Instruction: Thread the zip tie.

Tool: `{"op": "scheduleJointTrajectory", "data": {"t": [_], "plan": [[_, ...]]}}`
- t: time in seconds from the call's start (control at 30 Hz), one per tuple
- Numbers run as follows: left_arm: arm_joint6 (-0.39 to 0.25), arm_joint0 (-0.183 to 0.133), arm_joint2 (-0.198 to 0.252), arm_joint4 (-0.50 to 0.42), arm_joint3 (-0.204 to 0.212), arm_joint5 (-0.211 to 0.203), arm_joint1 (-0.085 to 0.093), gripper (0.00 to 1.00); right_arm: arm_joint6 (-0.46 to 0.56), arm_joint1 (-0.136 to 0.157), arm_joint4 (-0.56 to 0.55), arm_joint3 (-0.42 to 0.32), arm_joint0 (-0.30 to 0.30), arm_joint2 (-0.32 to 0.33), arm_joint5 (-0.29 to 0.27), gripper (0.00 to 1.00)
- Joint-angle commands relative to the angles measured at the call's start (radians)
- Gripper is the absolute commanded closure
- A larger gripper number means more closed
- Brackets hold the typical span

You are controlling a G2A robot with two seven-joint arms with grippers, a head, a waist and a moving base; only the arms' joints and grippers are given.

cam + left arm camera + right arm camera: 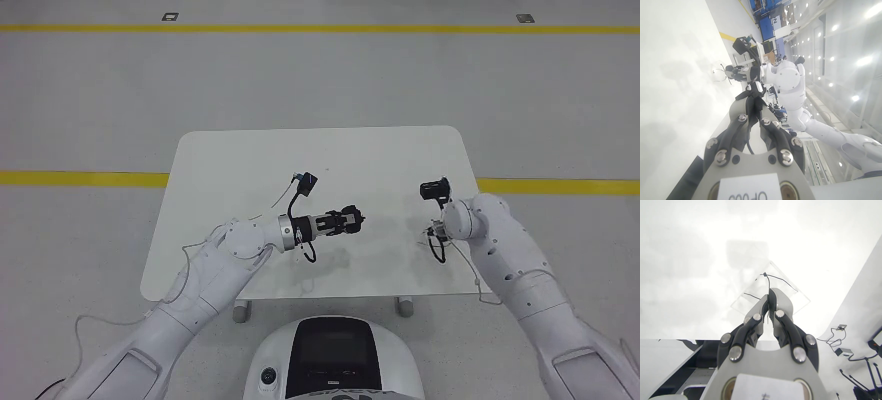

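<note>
1. The zip tie (768, 281) is black along its thin strap and at its small head.
2. The sheet (800, 302) under it, toward the tabletop's right edge, is clear and colourless, with faintly bright edges.
3. The tabletop (230, 200) is plain white.
4. The right gripper (769, 294) has pale grey fingers, black ribbed pads, black links and silver pins.
5. The left gripper (753, 102) has the same grey, black and silver.
6. The floor (100, 100) is pale grey, crossed by yellow stripes (80, 178).
7. Both arms are glossy white.
</note>
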Motion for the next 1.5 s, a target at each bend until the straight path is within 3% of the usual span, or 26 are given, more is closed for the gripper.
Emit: {"op": "scheduleJointTrajectory", "data": {"t": [0.0,0.23,0.43,0.73,0.93,1.1,1.23,1.47], "plan": [[0.0,0.0,0.0,0.0,0.0,0.0,0.0,1.0,-0.013,0.01,0.006,-0.061,-0.038,0.041,-0.002,1.0],[0.0,0.0,0.0,0.0,0.0,0.0,0.0,1.0,-0.091,0.033,0.064,-0.238,-0.173,0.17,-0.023,1.0],[0.0,0.0,0.0,0.0,0.0,0.0,0.0,1.0,-0.183,0.044,0.135,-0.333,-0.272,0.259,-0.063,1.0],[0.0,0.0,0.0,0.0,0.0,0.0,0.0,1.0,-0.185,0.044,0.136,-0.337,-0.276,0.261,-0.066,1.0],[0.0,0.0,0.0,0.0,0.0,0.0,0.0,1.0,-0.335,0.033,0.271,-0.38,-0.297,0.289,-0.041,1.0],[0.0,0.0,0.0,0.0,0.0,0.0,0.0,1.0,-0.45,0.029,0.372,-0.418,-0.34,0.325,-0.065,1.0],[0.0,0.0,0.0,0.0,0.0,0.0,0.0,1.0,-0.553,0.027,0.456,-0.459,-0.385,0.36,-0.135,1.0],[0.0,0.0,0.0,0.0,0.0,0.0,0.0,1.0,-0.566,0.027,0.477,-0.466,-0.397,0.371,-0.154,1.0]]}}
